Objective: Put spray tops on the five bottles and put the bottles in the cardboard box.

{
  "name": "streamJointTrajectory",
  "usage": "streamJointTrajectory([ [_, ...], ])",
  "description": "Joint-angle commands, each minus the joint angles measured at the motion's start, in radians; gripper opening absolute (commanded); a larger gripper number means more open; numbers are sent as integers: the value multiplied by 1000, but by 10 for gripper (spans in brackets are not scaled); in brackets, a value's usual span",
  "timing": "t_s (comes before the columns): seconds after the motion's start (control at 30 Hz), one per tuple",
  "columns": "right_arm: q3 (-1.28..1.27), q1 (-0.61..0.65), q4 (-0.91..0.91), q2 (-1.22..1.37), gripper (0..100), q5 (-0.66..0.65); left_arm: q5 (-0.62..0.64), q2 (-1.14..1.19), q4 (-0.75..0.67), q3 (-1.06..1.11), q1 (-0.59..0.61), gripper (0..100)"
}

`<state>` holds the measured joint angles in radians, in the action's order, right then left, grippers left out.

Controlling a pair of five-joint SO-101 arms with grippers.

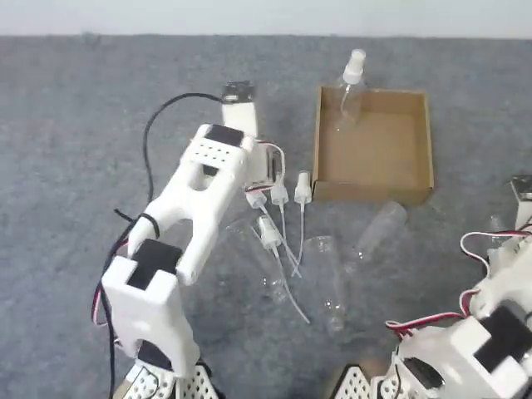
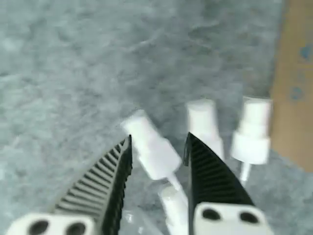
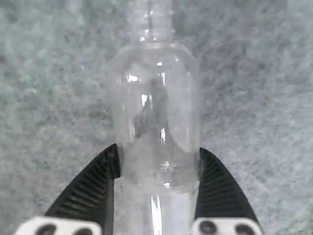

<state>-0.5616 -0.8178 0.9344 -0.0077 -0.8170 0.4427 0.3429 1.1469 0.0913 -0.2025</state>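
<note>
Toward 7 o'clock in the high view, the left arm (image 1: 191,216) rises and stretches to the middle of the carpet (image 1: 75,125). Its wrist view shows the left gripper (image 2: 158,139) with jaws apart, straddling one spray top (image 2: 152,149); it seems not to be pinching it, though the soft picture leaves some doubt. Three more loose tops (image 1: 279,195) lie around it, so four caps are unfitted. Just toward 5 o'clock of them, three bare bottles (image 1: 328,278) lie on their sides. At 1 o'clock the cardboard box (image 1: 374,193) holds one capped bottle (image 1: 350,83), standing in its far corner. I judge that one of five is finished and four are left to cap and box. At 4 o'clock sits the right arm (image 1: 490,332), and its wrist view has the right gripper (image 3: 158,151) clamped on the body of a fifth bottle (image 3: 156,107), its threaded neck uncovered. The high view gives the count and the box; the wrist views give the jaws and that bare neck.
</note>
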Motion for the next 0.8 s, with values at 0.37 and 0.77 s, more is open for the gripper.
streamJointTrajectory([
  [0.37, 52, -7, -12, -8, 78, 8, 12, -14, -98, 99, 0, 161],
  [0.77, 52, -12, -10, -8, 78, 8, 14, -14, -187, 145, -63, 95],
])
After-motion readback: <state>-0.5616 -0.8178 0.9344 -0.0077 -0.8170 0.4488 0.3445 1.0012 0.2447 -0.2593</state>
